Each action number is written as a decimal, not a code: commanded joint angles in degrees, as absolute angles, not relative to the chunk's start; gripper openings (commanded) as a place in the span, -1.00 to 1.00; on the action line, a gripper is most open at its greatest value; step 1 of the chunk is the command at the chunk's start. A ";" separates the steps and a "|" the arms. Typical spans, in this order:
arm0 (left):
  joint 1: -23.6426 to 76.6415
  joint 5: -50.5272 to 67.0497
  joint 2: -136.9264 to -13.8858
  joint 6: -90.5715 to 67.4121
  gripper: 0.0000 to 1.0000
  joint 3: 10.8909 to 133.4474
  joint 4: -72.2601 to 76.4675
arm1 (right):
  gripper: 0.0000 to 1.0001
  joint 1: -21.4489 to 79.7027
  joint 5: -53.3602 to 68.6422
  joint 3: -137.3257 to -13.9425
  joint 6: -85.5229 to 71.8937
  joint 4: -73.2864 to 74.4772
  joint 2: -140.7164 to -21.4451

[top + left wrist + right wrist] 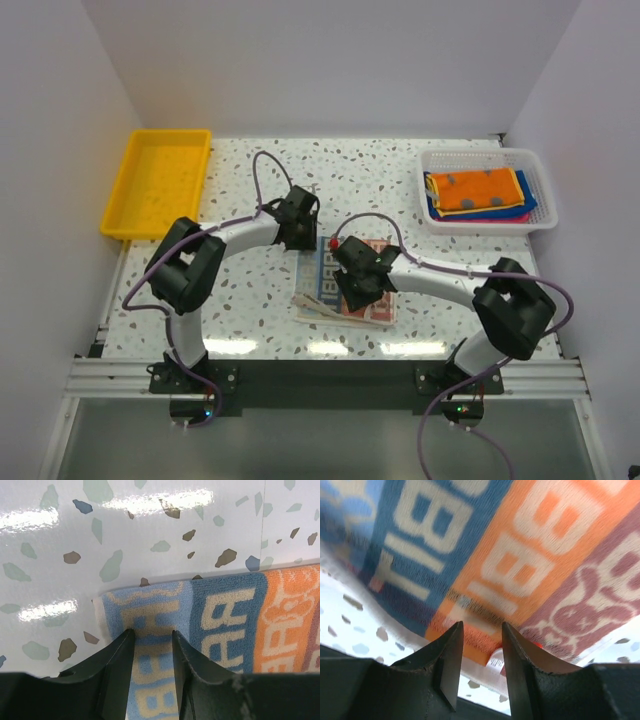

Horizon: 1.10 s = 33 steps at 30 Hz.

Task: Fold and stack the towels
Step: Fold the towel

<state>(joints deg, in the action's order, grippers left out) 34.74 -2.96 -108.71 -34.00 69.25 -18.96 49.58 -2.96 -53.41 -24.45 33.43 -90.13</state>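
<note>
We note left claw (152, 635) half-closed astride printed towel (225, 615) corner, flat at table (250, 340) near edge, grip unclear. Right claw (481, 627) moves part-open above towel, likely for folding.

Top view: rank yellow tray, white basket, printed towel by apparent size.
1. tray and basket: look about alike, can't rank them.
2. printed towel: smallest, though partly hidden.

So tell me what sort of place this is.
Likely a robot lab workcell: plain white walls box in a speckled table, two arms are bolted to an aluminium rail at its near edge, and a yellow tray and basket of towels stand by.
</note>
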 commanded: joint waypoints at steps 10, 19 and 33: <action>33.66 -3.34 -108.29 -34.81 -0.15 68.99 -19.07 | -0.20 51.86 0.45 -45.69 -28.39 37.78 -78.33; 33.84 -6.33 -96.35 -33.57 0.20 66.99 -23.81 | -0.23 42.38 -10.55 -49.84 -25.93 39.21 -76.11; 44.82 -3.16 -88.85 -40.25 0.02 51.33 -21.36 | -0.45 36.30 -6.51 -49.40 -23.20 31.91 -85.51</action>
